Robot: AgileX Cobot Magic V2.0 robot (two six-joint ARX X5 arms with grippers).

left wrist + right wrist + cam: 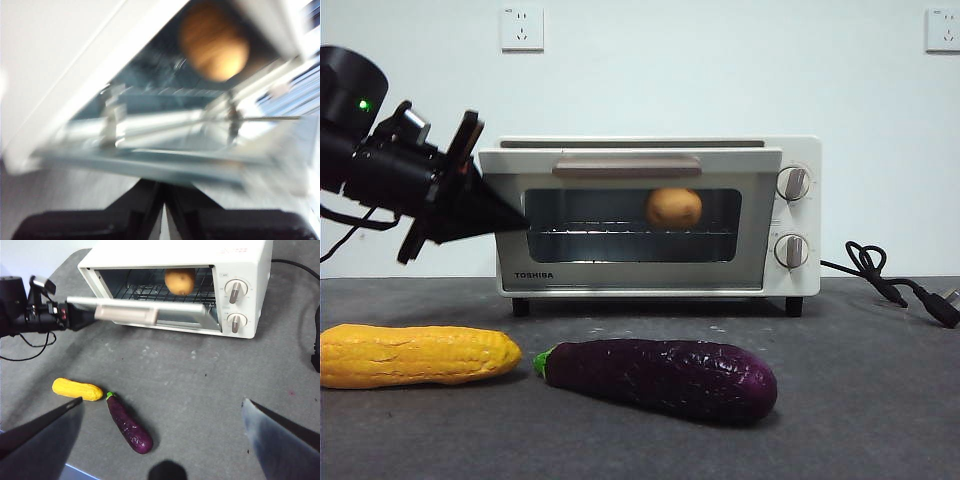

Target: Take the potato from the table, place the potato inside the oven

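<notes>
The tan potato point(674, 208) point(180, 281) point(214, 40) lies on the wire rack inside the cream-white oven point(802, 215) point(250, 270). The oven's glass door point(165, 315) stands partly open, with its bar handle point(627, 166) swung down and outward. My left gripper point(517, 222) point(82, 320) point(162, 202) is shut and empty, and its tip is against the left end of the door. In the left wrist view the picture is blurred. My right gripper point(162, 401) hangs open high above the table point(870, 400), holding nothing.
A yellow corn cob point(415, 355) point(77, 389) and a purple eggplant point(660, 375) point(129, 426) lie on the table in front of the oven. The oven's black cord point(890, 280) trails off to the right.
</notes>
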